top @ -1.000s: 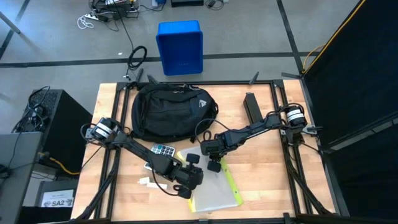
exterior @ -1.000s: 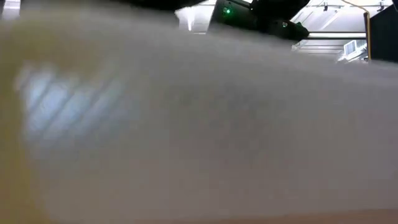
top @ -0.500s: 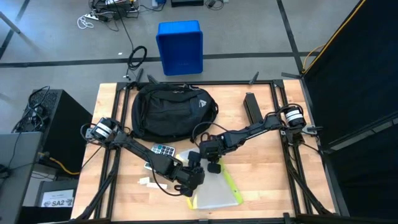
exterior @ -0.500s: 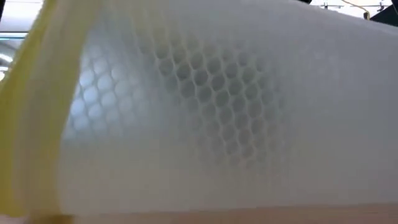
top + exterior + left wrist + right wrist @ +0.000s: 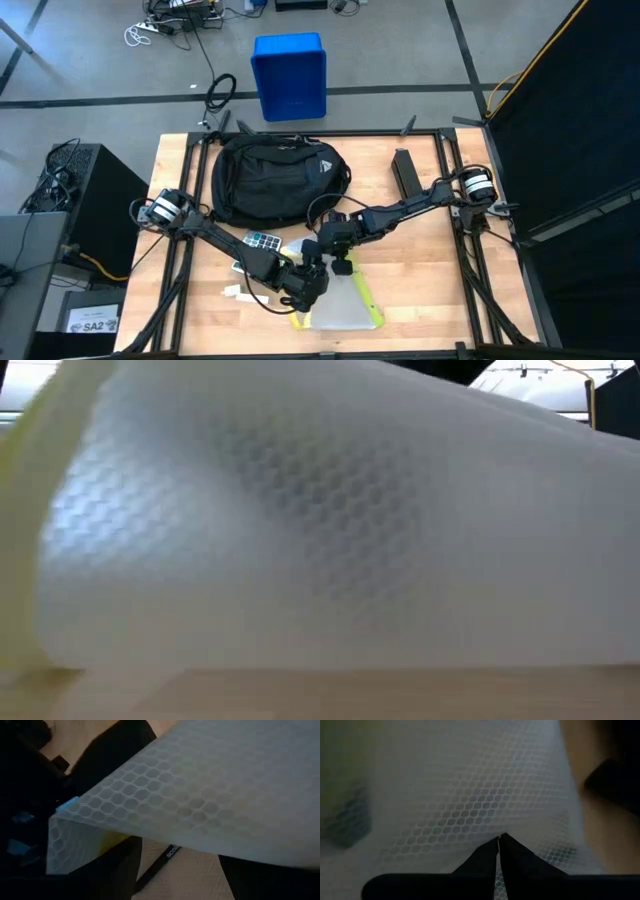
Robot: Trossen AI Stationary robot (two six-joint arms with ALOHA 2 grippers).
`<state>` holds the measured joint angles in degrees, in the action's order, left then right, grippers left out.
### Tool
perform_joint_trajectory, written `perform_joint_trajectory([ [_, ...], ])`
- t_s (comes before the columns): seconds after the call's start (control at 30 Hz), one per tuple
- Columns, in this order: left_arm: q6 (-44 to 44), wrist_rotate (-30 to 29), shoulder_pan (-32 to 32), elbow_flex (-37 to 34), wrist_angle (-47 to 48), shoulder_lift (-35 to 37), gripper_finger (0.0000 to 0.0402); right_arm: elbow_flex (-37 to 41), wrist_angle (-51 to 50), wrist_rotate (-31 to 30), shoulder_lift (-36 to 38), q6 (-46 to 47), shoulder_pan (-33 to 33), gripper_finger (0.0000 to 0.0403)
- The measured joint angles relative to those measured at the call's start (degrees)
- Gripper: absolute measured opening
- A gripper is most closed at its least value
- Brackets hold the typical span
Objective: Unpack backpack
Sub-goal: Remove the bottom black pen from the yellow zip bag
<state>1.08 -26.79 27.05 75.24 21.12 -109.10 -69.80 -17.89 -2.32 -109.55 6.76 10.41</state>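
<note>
**Two dark arms, matte black w/ silver shoulder hubs**

Left arm (image 5: 225,248): black links, boxy joints, round silver-and-black hub at its base near the bench's left edge. Thin black cable loops beside the base and along the lower link. Chunky black wrist block at the left gripper (image 5: 312,283).

Right arm (image 5: 400,212): same build, slim black links, silver-ringed hub at the bench's right edge, black cable arcing by the wrist. Right gripper (image 5: 499,851): two black tapered fingers (image 5: 517,856), tips meeting in a point, wide black bar behind.

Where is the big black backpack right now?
In the high view, the backpack lies at the table's far edge, left of centre, just in front of the blue bin on the floor.
</note>
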Motion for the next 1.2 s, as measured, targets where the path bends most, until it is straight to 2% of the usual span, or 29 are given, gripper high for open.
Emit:
perform_joint_trajectory([
  [0.13,-1.47,-0.4,-0.01,0.13,2.45,0.15,0.0231,-0.01,-1.59,-1.15,1.4,0.65,-0.04,0.0001],
  [0.27,-2.14,0.74,-0.02,-0.15,4.31,-0.13,0.0231,-0.24,-8.02,-3.55,2.64,4.05,0.04,0.0001],
  [0.43,-2.14,0.75,-0.02,-0.9,3.04,0.0,0.0231,-0.15,-17.11,-6.33,2.75,9.47,0.09,0.0],
  [0.67,-2.09,1.97,-0.48,-5.2,1.23,-0.05,0.0231,-0.15,-27.54,-7.23,2.75,15.12,0.0,0.0],
  [0.83,-1.38,2.02,-1.94,-8.05,-4.67,-0.13,0.0231,-0.15,-28.3,-6.79,1.39,15.82,-0.95,0.0],
  [1.03,-0.9,3.74,-4.31,-9.72,-9.47,-0.13,0.0231,-0.56,-25.54,-2.26,-3.47,14.29,-2.44,0.0],
  [1.2,0.75,3.94,-5.85,-10.01,-12.76,-0.13,0.0231,-0.7,-22.51,-1.1,-4.57,13.29,-3.04,0.0],
])
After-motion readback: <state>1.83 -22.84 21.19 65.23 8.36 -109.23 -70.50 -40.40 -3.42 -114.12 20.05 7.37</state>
